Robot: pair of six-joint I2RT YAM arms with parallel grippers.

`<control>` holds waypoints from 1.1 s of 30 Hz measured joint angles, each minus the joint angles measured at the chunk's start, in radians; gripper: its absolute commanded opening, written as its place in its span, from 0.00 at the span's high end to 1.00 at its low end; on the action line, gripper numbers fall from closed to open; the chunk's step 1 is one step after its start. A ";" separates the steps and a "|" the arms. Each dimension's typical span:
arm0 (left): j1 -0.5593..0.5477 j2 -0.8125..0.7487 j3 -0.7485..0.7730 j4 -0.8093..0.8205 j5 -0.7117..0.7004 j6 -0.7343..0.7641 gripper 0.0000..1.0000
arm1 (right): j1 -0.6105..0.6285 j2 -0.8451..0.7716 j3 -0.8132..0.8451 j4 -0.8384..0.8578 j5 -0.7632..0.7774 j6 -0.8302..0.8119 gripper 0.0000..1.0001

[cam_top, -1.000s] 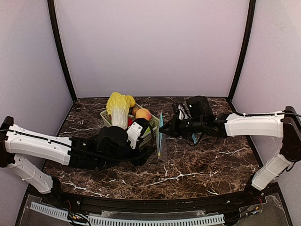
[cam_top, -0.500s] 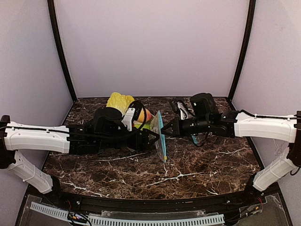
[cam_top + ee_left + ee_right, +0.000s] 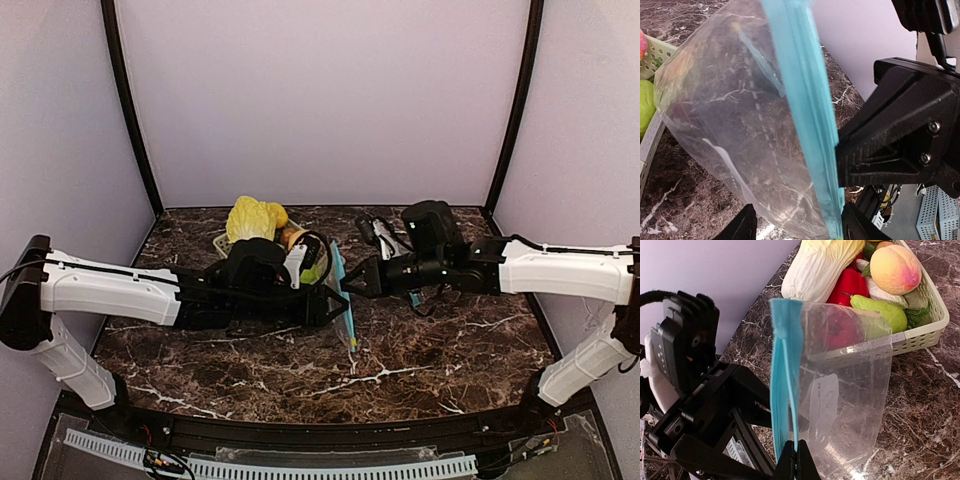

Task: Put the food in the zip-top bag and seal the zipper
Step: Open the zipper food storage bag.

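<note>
Over the last second the left arm has been shifted slightly and turned beside the bag (image 3: pixel 850 385). The left hand (image 3: pixel 797 225) is now set opposite the right hand (image 3: pixel 795 460), with the bag's zipper edge between its fingers, which are spread and not yet closed on anything. The right hand is pressed together on the zipper (image 3: pixel 785 370), and the bag is hung from that pinch above the counter (image 3: pixel 450 340), edge-on to the overhead camera.

From this it is judged that a second grip is being prepared so that the mouth can be pulled apart. Nothing has been loaded: the bag is empty and its mouth lies flat.

The food is left in the basket behind the bag. The peach (image 3: pixel 895 267) is seen at the top of the pile and the green fruit (image 3: pixel 880 312) against the near rim, beside a cabbage (image 3: pixel 815 267) and a red pepper (image 3: pixel 852 285). The eggplant cannot be made out.

The bag is thin, clear, creased film, limp enough to fold under its own weight, with a stiffer teal strip along one edge. The basket is pale, rigid, slotted plastic. The produce is smooth, rounded and glossy. The counter is dark polished marble with white veins.
</note>
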 measured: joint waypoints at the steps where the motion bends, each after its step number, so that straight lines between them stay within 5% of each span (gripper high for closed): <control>1: 0.003 0.002 0.000 0.000 -0.010 -0.001 0.44 | 0.002 0.000 0.000 0.000 0.001 -0.002 1.00; 17: 0.013 0.035 0.000 -0.046 -0.113 -0.016 0.60 | 0.024 0.000 0.001 -0.030 0.077 -0.010 1.00; 26: 0.013 0.100 0.051 -0.013 -0.101 -0.021 0.76 | 0.040 0.012 0.022 -0.067 0.170 0.008 1.00; 30: 0.014 0.112 0.051 -0.012 -0.102 -0.023 0.97 | 0.043 0.022 0.027 -0.071 0.197 0.015 1.00; 33: 0.021 0.116 0.051 -0.015 -0.112 -0.013 0.99 | 0.046 0.023 0.031 -0.088 0.235 0.022 1.00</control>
